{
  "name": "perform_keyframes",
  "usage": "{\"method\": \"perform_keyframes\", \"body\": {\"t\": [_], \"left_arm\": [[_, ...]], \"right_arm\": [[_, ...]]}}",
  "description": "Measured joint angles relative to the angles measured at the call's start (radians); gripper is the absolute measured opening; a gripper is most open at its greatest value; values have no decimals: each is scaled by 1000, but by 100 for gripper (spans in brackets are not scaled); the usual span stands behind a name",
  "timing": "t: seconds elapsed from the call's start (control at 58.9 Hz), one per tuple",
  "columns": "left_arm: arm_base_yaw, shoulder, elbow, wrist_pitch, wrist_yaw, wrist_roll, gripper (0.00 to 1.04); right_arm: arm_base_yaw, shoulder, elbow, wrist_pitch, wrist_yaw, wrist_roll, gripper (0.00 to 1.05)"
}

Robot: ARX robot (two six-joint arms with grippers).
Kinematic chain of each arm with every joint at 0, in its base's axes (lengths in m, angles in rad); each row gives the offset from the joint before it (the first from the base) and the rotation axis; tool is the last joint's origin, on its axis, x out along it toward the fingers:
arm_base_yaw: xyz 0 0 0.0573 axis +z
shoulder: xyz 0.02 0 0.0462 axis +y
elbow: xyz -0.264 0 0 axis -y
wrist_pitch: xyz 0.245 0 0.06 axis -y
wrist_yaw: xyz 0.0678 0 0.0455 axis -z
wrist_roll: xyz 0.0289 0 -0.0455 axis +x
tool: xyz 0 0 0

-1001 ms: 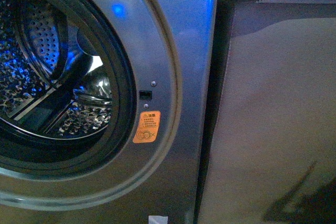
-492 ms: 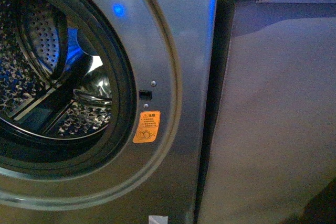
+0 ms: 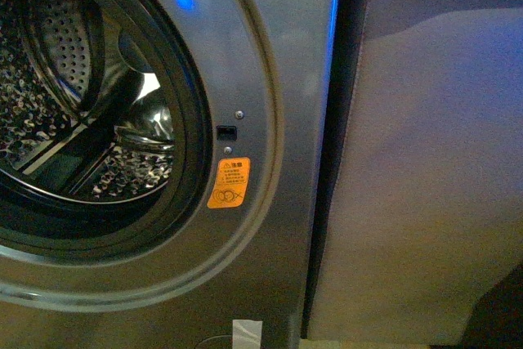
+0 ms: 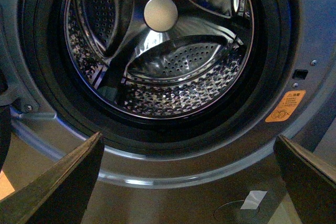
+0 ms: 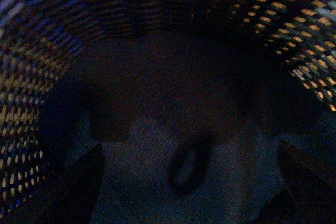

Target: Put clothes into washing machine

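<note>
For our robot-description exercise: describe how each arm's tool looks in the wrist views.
The left tool has two dark, flat, wedge-shaped fingers; no markings or cables show. The right tool has fingers of the same shape, but dim light hides colour.

I see only a thin pale strip of floor below the grey panel, right of the washing machine.

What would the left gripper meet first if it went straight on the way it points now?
Most likely the black rubber seal at the bottom of the round opening of the washing machine, though it might just clear it into the drum; depth is unclear.
</note>
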Motion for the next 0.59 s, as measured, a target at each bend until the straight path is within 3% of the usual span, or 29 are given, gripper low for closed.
{"method": "perform_keyframes", "body": {"t": [0.322,0.594], "left_arm": [[0,0,0,0,0,0,98],[0,0,0,0,0,0,98]], "right_arm": [[79,304,204,-7,119,3,97],[97,505,340,43,108,45,97]]}}
